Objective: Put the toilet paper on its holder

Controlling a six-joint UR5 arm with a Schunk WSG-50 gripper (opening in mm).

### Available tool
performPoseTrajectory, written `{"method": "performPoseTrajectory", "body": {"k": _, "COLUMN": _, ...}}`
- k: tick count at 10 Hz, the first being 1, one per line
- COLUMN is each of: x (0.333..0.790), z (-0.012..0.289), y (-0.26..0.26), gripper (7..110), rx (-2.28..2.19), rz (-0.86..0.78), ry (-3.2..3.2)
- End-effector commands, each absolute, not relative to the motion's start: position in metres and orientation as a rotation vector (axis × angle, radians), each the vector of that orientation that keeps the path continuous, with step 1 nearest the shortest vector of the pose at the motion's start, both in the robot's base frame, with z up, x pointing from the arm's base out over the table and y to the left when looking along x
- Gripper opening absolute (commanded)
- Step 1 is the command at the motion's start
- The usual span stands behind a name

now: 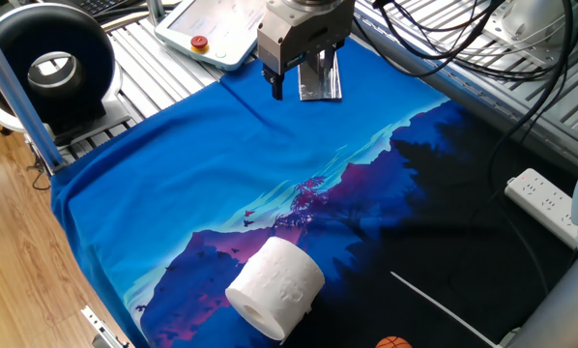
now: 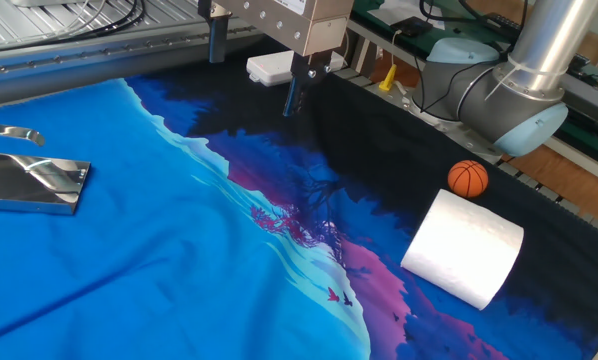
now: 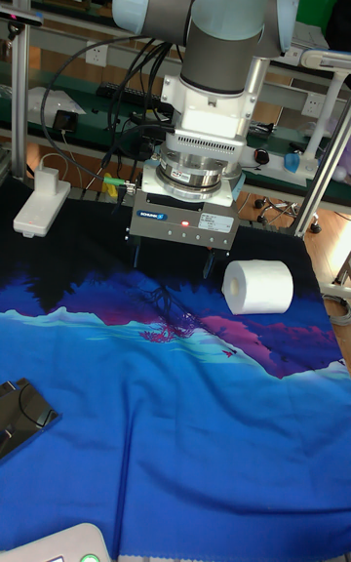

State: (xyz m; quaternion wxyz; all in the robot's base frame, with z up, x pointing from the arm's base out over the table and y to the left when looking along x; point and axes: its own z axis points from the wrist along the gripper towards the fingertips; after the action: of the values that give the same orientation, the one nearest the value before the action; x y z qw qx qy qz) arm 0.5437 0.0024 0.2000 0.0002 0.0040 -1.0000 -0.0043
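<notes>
Tall fixed view shows the 2 dark fingers (image 3: 136,255) of the grey box-shaped two-finger gripper (image 3: 172,260) spread wide and holding nothing above the blue mountain-print cloth (image 3: 195,396). The plump white toilet paper roll (image 3: 258,286) lies on its side right of them, touching neither. The other fixed view shows the shiny silver metal holder (image 2: 29,183) at mid-left, well apart from the roll at lower right.

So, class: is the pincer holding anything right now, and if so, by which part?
Nothing is held. The pincer hangs open above the cloth, and the roll lies on its side apart from it, untouched.
</notes>
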Motion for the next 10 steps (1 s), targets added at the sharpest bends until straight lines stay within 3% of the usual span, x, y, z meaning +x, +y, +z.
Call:
{"method": "performPoseTrajectory", "body": {"k": 1, "x": 0.52, "z": 0.213, "y": 0.078, "gripper": 109, "rx": -0.045, "rz": -0.461, "ry": -3.005}}
{"method": "performPoseTrajectory", "body": {"k": 2, "x": 0.516, "z": 0.217, "y": 0.092, "gripper": 7, "rx": -0.088, "rz": -0.533, "ry": -2.967}}
{"method": "performPoseTrajectory", "body": {"k": 6, "x": 0.5, "z": 0.216, "y": 0.092, "gripper": 7, "rx": -0.112, "rz": -0.494, "ry": -2.906}}
{"method": "performPoseTrajectory", "body": {"k": 10, "x": 0.47, "z": 0.213, "y": 0.075, "gripper": 7, "rx": 0.018, "rz": -0.347, "ry": -2.834}}
